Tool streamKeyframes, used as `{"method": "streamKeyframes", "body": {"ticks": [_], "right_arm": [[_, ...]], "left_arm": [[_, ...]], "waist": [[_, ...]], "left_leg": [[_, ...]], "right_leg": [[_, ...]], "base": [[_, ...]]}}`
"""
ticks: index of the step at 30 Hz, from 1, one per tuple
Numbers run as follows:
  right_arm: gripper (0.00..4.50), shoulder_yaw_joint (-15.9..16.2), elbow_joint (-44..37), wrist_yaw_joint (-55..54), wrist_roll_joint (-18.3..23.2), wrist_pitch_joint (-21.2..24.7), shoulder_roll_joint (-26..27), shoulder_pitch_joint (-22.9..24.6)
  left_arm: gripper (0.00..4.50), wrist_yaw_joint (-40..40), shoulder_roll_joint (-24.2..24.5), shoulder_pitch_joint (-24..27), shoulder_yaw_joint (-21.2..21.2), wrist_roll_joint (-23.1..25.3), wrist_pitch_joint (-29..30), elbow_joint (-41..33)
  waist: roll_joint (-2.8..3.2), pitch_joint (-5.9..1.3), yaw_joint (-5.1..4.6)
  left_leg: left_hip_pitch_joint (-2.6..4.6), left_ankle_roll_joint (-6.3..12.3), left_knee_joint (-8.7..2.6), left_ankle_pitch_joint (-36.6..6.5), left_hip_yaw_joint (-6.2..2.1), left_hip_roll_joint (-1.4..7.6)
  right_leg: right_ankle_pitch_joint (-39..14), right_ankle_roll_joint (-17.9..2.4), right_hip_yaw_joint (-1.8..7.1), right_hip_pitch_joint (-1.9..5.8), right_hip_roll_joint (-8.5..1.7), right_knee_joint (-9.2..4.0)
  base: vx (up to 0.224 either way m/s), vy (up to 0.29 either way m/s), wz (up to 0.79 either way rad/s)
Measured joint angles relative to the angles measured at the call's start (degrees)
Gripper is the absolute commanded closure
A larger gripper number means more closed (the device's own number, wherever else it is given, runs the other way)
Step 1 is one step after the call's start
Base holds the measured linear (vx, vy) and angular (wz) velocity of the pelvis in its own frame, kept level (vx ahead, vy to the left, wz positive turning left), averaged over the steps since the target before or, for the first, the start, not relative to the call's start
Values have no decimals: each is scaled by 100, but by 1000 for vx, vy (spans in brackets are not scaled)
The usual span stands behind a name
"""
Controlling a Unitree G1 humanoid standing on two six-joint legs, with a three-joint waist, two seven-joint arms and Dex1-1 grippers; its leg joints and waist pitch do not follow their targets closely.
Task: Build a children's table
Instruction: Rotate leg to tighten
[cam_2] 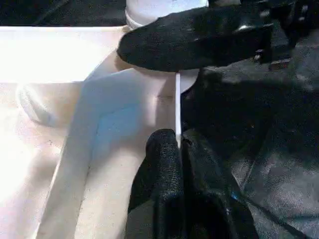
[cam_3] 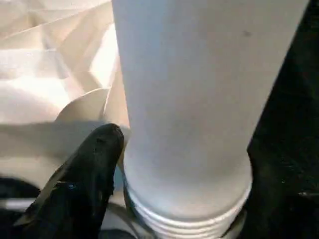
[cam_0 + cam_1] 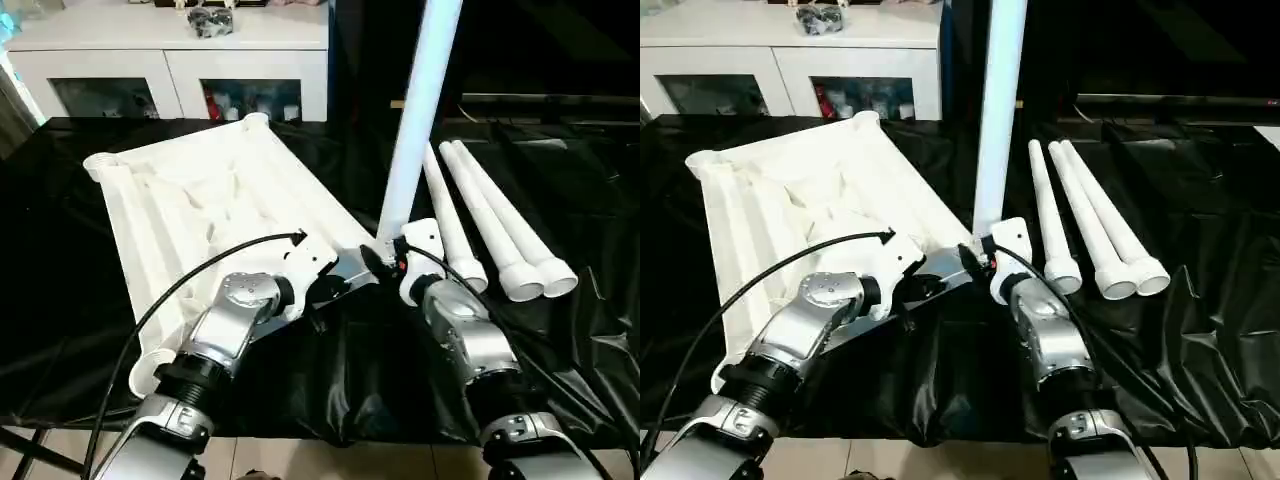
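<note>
Black plastic sheeting [image 3: 330,380] covers the bench. At left the white ribbed plastic tabletop [image 3: 200,200] lies upside down; the left gripper [image 1: 174,149] pinches its rim. The right gripper [image 3: 985,262] stands open around the upright white tube leg [image 3: 415,120] at the corner socket. Three spare legs [image 3: 500,225] lie pointing away. Unsupported, the half-threaded leg could topple.

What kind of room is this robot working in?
Probably a home-like room or a lab set up as one: a white cabinet with glass doors stands behind a work table draped in black sheet, where white table parts are laid out.
</note>
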Motion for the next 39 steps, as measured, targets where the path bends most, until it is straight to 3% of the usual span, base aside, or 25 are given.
{"method": "streamKeyframes", "body": {"ticks": [4, 11, 16, 22, 33, 39], "right_arm": [[82, 210, -170, 747, 57, 61, -341, 53], [82, 523, -687, 2199, 192, 176, -967, 271], [82, 719, -1018, 2912, 296, 264, -1289, 417], [143, 820, -1382, 3364, 417, 483, -1503, 601], [178, 757, -1473, 3143, 407, 540, -1371, 719], [178, 216, -795, 971, 59, 272, -365, 502]], "left_arm": [[450, -390, 202, 34, -4, -109, -60, -49], [450, -1246, 581, 152, -140, -316, -160, -279], [450, -1728, 801, 237, -198, -405, -161, -430], [450, -2140, 991, 345, -286, -532, -129, -572], [450, -1999, 998, 415, -266, -525, -114, -645], [450, -649, 414, 257, -27, -196, -38, -353]], "waist": [[2, 1, 4], [1, 1, 134], [-1, 2, 158], [-2, 3, 159], [-8, 0, 152], [-17, 2, 44]], "left_leg": [[-2, 0, -3, 0, 0, 2], [-19, 4, -3, -2, 0, 3], [-23, 9, -1, -5, 0, 3], [-17, 8, 1, -4, 0, 4], [-9, 7, 1, -4, 0, 4], [4, 4, 4, -3, 0, 3]], "right_leg": [[14, -23, -3, -2, 0, 5], [9, -17, -2, -2, 0, 1], [8, -16, -2, -3, 1, -1], [8, -15, -2, -1, 1, 3], [8, -15, -1, 5, 1, 6], [-6, 9, 2, 3, 0, 1]], "base": [[0, 0, 0], [0, 0, 0], [0, 0, 0], [0, 0, 0], [0, 0, 0], [0, 0, 0]]}}
